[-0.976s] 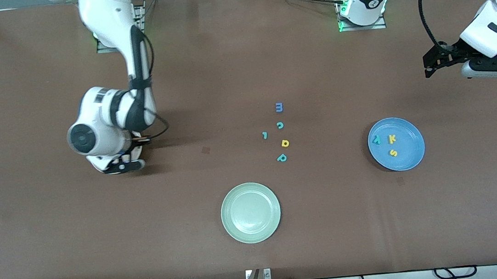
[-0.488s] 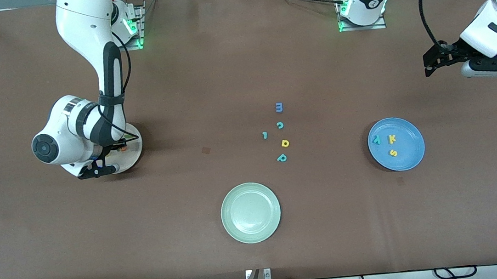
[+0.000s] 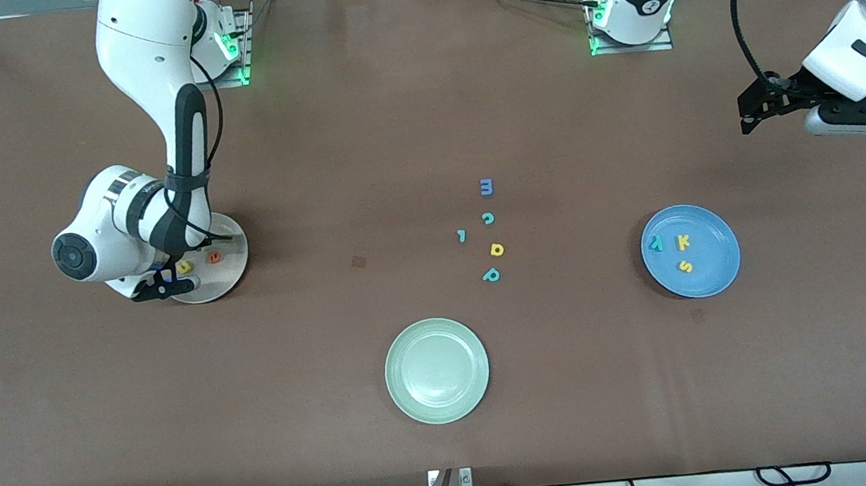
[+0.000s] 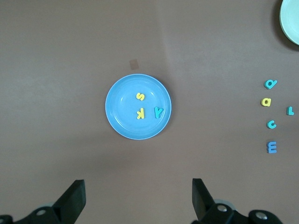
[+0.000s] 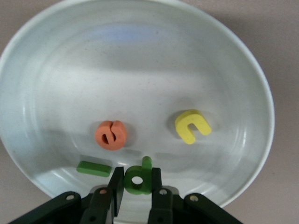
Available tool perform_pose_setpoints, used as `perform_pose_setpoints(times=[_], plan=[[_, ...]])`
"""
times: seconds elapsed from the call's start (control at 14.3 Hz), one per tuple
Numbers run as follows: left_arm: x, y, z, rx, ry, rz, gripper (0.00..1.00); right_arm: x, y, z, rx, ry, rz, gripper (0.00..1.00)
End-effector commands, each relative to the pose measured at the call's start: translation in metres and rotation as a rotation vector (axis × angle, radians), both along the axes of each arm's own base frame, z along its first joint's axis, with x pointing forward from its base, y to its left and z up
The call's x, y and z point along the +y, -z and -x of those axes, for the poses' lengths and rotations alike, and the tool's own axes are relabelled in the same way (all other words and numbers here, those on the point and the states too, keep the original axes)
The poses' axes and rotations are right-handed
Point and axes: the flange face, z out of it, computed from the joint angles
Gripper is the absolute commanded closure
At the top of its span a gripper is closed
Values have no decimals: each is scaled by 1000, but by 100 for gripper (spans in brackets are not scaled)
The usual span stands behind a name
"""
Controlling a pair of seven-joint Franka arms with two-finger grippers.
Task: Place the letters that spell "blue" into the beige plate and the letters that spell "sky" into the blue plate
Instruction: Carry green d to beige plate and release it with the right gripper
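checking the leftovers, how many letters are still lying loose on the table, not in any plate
5, clustered mid-table: a blue m farthest from the front camera, then a teal c, a small teal l beside it, a yellow letter, and a teal p shape nearest the green plate.

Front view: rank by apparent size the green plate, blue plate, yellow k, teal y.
1. Green plate, slightly largest, though it lies nearer the camera, so its real size may match the blue one.
2. Blue plate.
3. Yellow k and teal y: look alike, not ranked.

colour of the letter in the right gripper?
Dark green b, seen best in the right wrist view, between the right gripper fingers over the beige plate.
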Motion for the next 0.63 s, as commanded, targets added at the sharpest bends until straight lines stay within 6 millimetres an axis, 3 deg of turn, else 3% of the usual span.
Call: perform_pose_setpoints(times=[0.0, 0.07, 0.14, 0.56], plan=[[1, -6, -3, 6, 18, 8, 0, -8, 0, 1, 2, -28, -21, 77], [1, -6, -3, 6, 18, 8, 0, -11, 0, 1, 2, -28, -24, 46], [1, -6, -3, 6, 20, 8, 0, -12, -2, -1, 0, -19, -24, 0], [2, -6, -4, 6, 9, 11, 0, -15, -35, -23, -71, -21, -19, 0]])
